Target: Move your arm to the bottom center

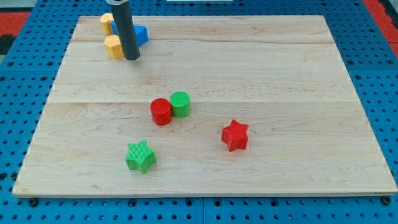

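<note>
My tip (132, 58) rests on the wooden board (261, 74) near the view's top left. It stands just right of a yellow block (114, 46) and in front of a blue block (140, 34). A second yellow block (106, 23) lies behind them, at the board's top edge. Far below, near the board's middle, a red cylinder (161, 112) touches a green cylinder (180, 104). A red star (235, 135) lies to their lower right and a green star (140, 156) to their lower left, near the view's bottom.
The board lies on a blue perforated table (379, 81). The board's bottom edge (205, 194) runs close to the view's bottom.
</note>
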Available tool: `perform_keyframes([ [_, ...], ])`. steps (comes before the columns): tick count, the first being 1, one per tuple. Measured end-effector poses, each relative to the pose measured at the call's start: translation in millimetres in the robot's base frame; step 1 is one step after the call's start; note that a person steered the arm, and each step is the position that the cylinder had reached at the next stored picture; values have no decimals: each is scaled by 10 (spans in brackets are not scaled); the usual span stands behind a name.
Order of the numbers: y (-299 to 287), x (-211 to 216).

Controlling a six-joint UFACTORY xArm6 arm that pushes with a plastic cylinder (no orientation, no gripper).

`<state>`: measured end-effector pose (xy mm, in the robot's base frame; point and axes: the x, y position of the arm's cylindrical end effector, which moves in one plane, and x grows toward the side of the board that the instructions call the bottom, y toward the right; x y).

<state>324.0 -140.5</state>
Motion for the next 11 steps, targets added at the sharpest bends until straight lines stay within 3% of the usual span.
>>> perform_keyframes([
  [2,-8,292],
  [3,-333,957],
  [4,-444,1907],
  [5,-237,2716],
  [6,258,2887],
  [8,981,2379],
  [9,1066,2336],
  [10,1166,2703],
  [11,630,2838],
])
